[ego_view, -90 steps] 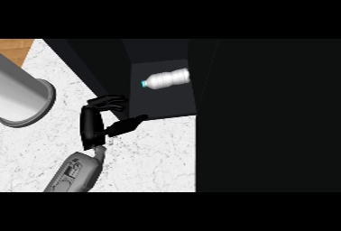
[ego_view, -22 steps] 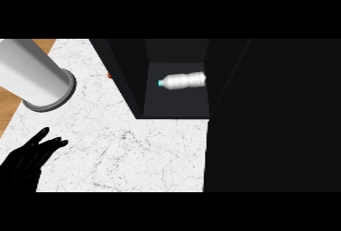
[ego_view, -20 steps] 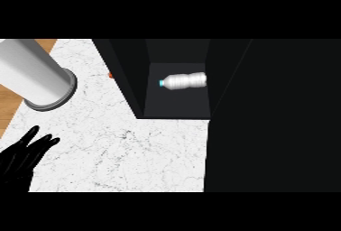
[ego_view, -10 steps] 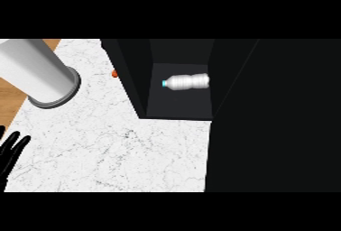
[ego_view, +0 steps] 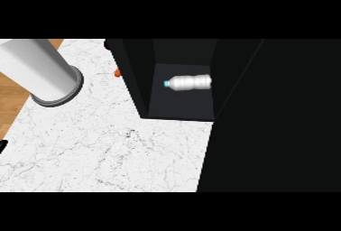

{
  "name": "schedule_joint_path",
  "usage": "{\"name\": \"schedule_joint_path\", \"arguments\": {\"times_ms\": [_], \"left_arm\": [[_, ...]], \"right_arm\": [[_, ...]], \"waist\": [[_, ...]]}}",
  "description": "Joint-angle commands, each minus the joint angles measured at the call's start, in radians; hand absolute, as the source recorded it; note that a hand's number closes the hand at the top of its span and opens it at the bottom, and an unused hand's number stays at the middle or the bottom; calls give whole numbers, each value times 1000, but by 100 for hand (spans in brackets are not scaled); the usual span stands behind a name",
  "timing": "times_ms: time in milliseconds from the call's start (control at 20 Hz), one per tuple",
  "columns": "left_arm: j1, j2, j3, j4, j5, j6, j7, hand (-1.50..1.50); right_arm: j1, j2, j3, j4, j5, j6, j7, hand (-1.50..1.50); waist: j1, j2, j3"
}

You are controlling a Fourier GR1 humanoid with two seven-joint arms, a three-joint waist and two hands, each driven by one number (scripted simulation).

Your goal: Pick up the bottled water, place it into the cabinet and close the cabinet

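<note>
- The water bottle (ego_view: 188,83) lies on its side on the floor of the open cabinet (ego_view: 181,106), its blue cap pointing toward nine o'clock and its base close to the cabinet's right wall.
- We judge the placing done: the bottle rests well inside the opening, apart from the front edge, and no hand touches it.
- The step in hand, as we read it, is closing the cabinet. A large black panel (ego_view: 273,117) fills the view from about one to five o'clock of the bottle; we take it for the door, though we cannot tell where its hinge sits.
- To close it well, we would bring a hand to the panel's free edge, keep the fingers flat against it and push in one smooth arc, watching that the bottle does not roll toward the front as the cabinet shakes.
- At nine o'clock, just outside the cabinet's left wall, a small orange thing (ego_view: 117,72) peeks out; we cannot tell what it is.
- At about ten o'clock a grey cylinder (ego_view: 41,70) stands on the marble desk (ego_view: 106,149).
- At the view's left edge, near eight o'clock, a black sliver (ego_view: 2,145) shows, probably the left hand; we cannot tell how its fingers lie. The right hand does not show.
</note>
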Motion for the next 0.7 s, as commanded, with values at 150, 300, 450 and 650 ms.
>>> {"name": "schedule_joint_path", "arguments": {"times_ms": [150, 300, 450, 650], "left_arm": [[40, 27, 55, 7, 39, -58, -9, -150], [57, 43, 81, 20, 48, -93, -16, -150], [63, 53, 101, 15, 68, -112, -15, -150], [89, 60, 122, 32, 83, -159, -26, -150]], "right_arm": [[-158, 68, 132, -145, 149, -178, 181, 150], [-244, 105, 167, -113, 151, -232, 232, 150], [-334, 171, 221, -75, 155, -285, 273, 150], [-441, 273, 250, -5, 170, -358, 324, 150]], "waist": [[14, 5, 0], [29, 3, -1], [36, 5, 1], [52, 11, 2]]}}
